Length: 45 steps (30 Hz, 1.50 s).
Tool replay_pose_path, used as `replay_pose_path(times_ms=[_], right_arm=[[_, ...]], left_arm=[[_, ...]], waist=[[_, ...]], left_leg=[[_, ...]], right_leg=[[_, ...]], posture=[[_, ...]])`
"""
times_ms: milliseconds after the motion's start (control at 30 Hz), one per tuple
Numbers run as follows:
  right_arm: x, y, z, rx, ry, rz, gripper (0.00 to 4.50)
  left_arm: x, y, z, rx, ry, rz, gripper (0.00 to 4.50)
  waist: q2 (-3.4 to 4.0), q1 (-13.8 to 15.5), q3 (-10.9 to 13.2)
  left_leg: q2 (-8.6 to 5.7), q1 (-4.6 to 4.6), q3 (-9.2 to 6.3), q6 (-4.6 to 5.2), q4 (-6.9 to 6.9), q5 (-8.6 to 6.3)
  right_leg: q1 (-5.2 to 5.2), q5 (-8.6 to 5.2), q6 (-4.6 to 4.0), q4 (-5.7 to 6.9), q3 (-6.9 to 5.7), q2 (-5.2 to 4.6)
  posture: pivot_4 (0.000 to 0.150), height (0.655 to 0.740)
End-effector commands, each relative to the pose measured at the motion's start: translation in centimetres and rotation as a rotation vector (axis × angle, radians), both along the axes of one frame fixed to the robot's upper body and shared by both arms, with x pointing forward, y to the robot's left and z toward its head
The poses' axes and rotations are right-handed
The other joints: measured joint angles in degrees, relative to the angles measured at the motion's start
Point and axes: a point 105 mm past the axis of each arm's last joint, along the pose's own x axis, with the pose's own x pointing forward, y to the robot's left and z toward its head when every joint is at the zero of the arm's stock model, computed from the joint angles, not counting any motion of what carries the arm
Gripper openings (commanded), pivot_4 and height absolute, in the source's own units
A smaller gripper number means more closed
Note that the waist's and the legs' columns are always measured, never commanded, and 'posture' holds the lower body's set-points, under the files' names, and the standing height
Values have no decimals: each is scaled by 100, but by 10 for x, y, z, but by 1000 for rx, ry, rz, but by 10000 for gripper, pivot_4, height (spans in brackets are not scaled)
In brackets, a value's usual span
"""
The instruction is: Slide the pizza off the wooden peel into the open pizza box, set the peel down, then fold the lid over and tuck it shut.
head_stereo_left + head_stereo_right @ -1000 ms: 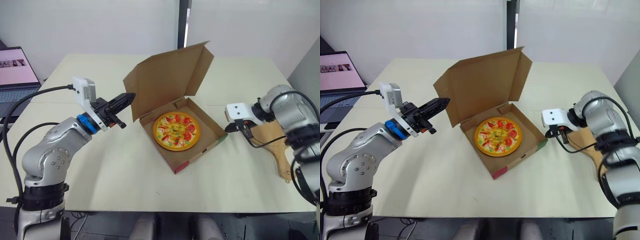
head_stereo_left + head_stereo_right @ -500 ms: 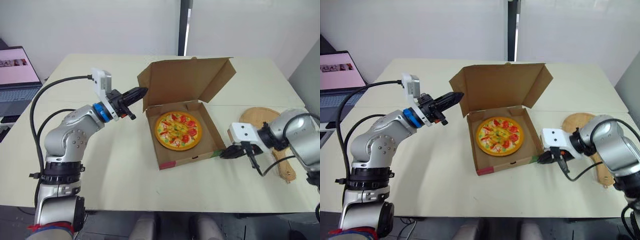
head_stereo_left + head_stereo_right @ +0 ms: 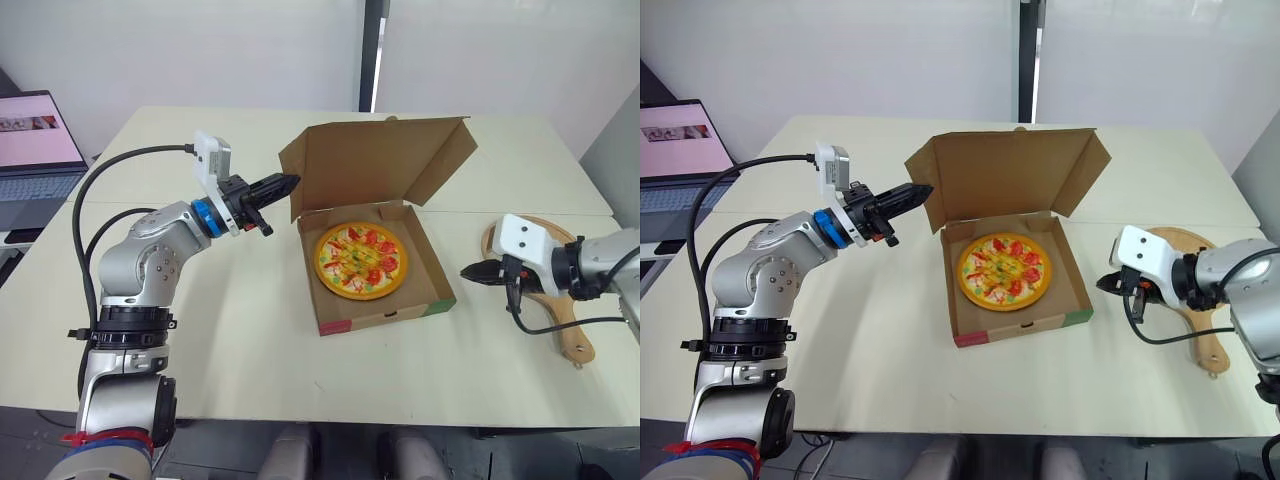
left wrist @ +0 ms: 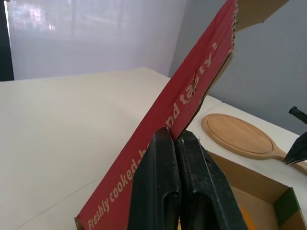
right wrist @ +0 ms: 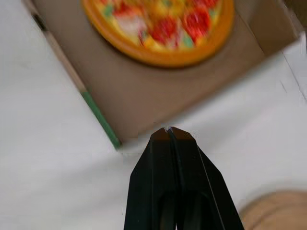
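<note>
Head cam: we see pizza (image 3: 359, 261) in the pizza box (image 3: 380, 312), mid-frame, lid (image 3: 370, 165) upright. Peel (image 3: 572, 340) flat on counter (image 3: 250, 340), right side.
L wrist: our left end effector (image 4: 175, 136) pressed together, tips at lid's red face.
R wrist: right end effector (image 5: 169, 130) pressed together, nr box corner.

Open grey laptop with a lit pinkish screen (image 3: 35, 145) at far left, beside the wide cream rectangular tabletop (image 3: 250, 330). Plain white wall (image 3: 200, 50) behind, split by a dark vertical post (image 3: 371, 55).
</note>
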Motion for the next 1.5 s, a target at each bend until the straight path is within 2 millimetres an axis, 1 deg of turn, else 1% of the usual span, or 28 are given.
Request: replay_pose_path(times_ms=[33,100,167,233,500,600,633,733,833,867,900,967,1033,1100,1300,1433,1500], right_arm=[[9,-1,-8,-65,-72,-15,255],[7,7,-21,-51,-37,16,255],[-4,21,-28,-9,25,88,255],[-13,32,-29,39,72,139,255],[-30,56,-25,148,117,210,255],[-23,52,-25,133,60,169,255],[-18,44,-20,134,29,131,255],[-11,20,-3,169,-31,50,255],[4,2,13,259,-133,-67,5493],[12,-1,19,301,-184,-113,9413],[17,-2,23,328,-216,-142,12016],[33,2,40,438,-307,-218,19048],[45,7,56,559,-382,-279,25839],[50,10,61,613,-412,-309,32711],[63,15,66,684,-427,-359,32711],[59,24,73,709,-427,-322,32711],[57,25,76,716,-433,-318,28858]], left_arm=[[-2,-1,9,-10,-43,-13,0],[-1,-3,9,-13,-44,-17,0],[0,-5,9,-13,-45,-21,0],[1,-5,9,-11,-46,-23,0],[6,-2,8,-6,-45,-19,0],[9,-1,7,-10,-48,-14,0],[10,-2,7,-11,-49,-15,0],[11,-2,8,-13,-54,-19,0],[12,-2,9,-13,-59,-19,0],[12,-2,9,-13,-60,-18,0],[13,-1,9,-13,-62,-18,0],[13,-1,9,-13,-64,-17,0],[13,-1,10,-14,-68,-15,0],[13,-1,11,-14,-70,-13,0],[14,-1,11,-11,-71,-15,0],[14,-2,11,-10,-72,-13,0],[14,-1,11,-10,-73,-10,0]], waist=[[0,-13,0],[0,-29,0],[0,-21,0],[0,-16,0],[0,-36,0],[0,-35,0],[0,-35,0],[0,-9,0],[-2,5,1],[-3,2,1],[-5,-6,-1],[-4,-44,-1],[-3,-70,0],[-3,-63,-1],[-3,-28,0],[-3,-52,-1],[-3,-56,0]], left_leg=[[0,0,0,0,0,0],[1,0,1,0,0,0],[1,0,0,0,0,0],[0,0,-1,0,1,0],[2,1,-5,0,1,0],[2,0,-5,0,2,0],[1,0,-5,0,2,0],[0,0,-5,0,3,0],[-1,0,-4,0,4,0],[-1,0,-4,0,4,0],[0,2,-4,0,4,0],[2,2,-4,-1,3,1],[3,3,-2,-5,0,4],[2,3,-3,-8,-3,6],[-6,-2,-5,-8,-2,5],[-4,-1,-4,-7,-4,5],[-2,-1,-4,-7,-4,5]], right_leg=[[-1,0,0,1,0,0],[-3,0,0,2,0,1],[-1,0,0,2,-1,1],[0,0,0,2,-3,1],[1,0,0,2,-4,5],[0,0,0,2,-4,5],[0,0,0,2,-3,5],[0,0,0,2,-4,4],[3,1,2,1,-4,3],[4,1,2,1,-3,3],[4,1,2,3,-3,4],[3,1,2,6,-2,6],[-4,1,1,9,1,7],[-8,1,1,13,0,8],[-8,2,3,10,-1,4],[-10,2,3,12,0,6],[-11,2,3,13,1,8]], posture=[[1500,7281],[1500,7281],[1500,7281],[1500,7281],[1500,7281],[1500,7281],[1500,7281],[1500,7281],[1500,7281],[1500,7281],[1500,7281],[1500,7281],[1500,7281],[1500,7281],[1500,7281],[1500,7281],[1500,7281]])
